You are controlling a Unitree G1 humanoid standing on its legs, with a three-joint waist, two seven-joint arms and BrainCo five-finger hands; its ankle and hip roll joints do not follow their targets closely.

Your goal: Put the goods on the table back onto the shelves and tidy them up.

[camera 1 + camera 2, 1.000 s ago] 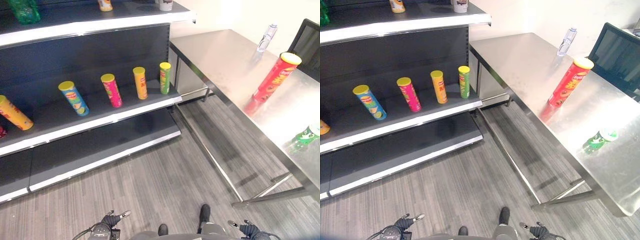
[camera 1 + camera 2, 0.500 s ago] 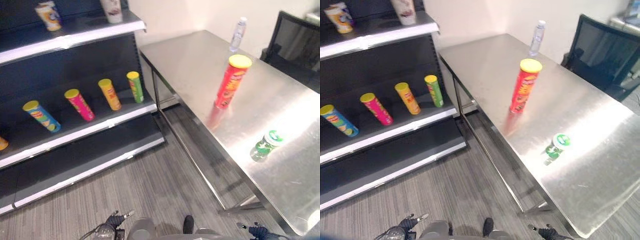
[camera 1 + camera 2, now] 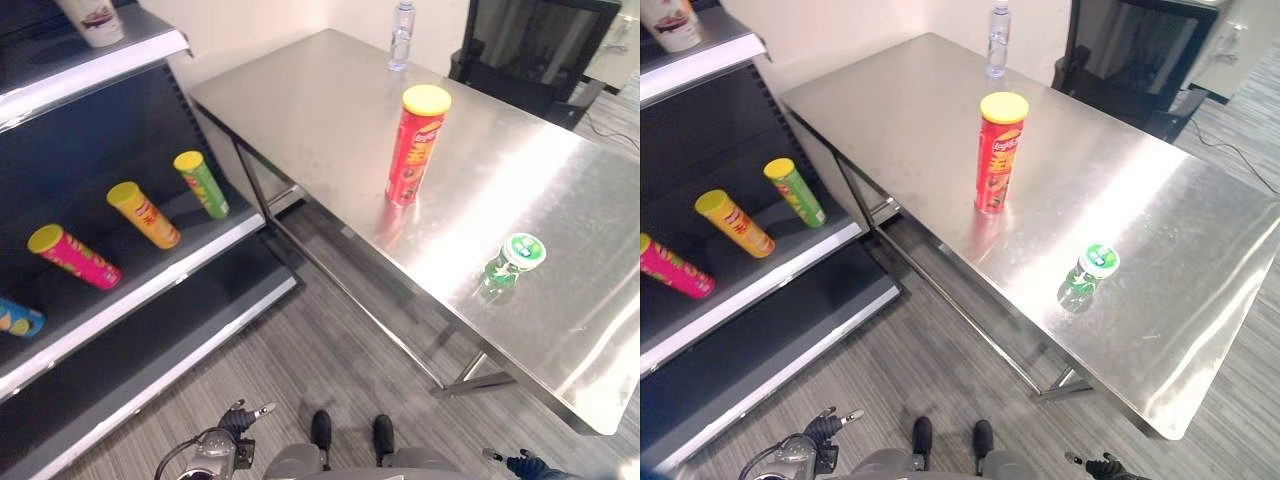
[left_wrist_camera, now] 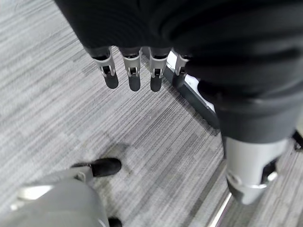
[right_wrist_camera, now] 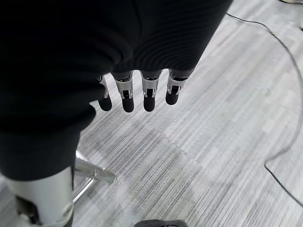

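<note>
**Goods on the bench, both hands low and holding nothing**

Left eye view: A red can [image 3: 415, 144] with a yellow lid stands upright near the middle of the steel bench [image 3: 300, 90]. A green bottle [image 3: 512, 260] with a white-and-green cap stands nearer the bench's front edge, apart from the can. A clear water bottle [image 3: 401, 20] stands at the far edge. To the left, the dark shelf [image 3: 150, 270] carries a green can [image 3: 201, 183], an orange can [image 3: 143, 213], a pink can [image 3: 73, 257] and a blue can [image 3: 14, 317] in a row. A white cup [image 3: 92, 18] sits on the shelf board above. The left hand [image 3: 238, 418] shows at the bottom edge, above the grey floor [image 3: 330, 350].

Right eye view: The right hand [image 3: 1108, 467] shows at the bottom edge, below the bench's near corner.

Left wrist view: The left hand's fingers [image 4: 130, 71] hang straight and slightly spread above the floor, with nothing in them.

Right wrist view: The right hand's fingers [image 5: 147, 92] likewise hang straight and relaxed above the floor, with nothing between them.
</note>
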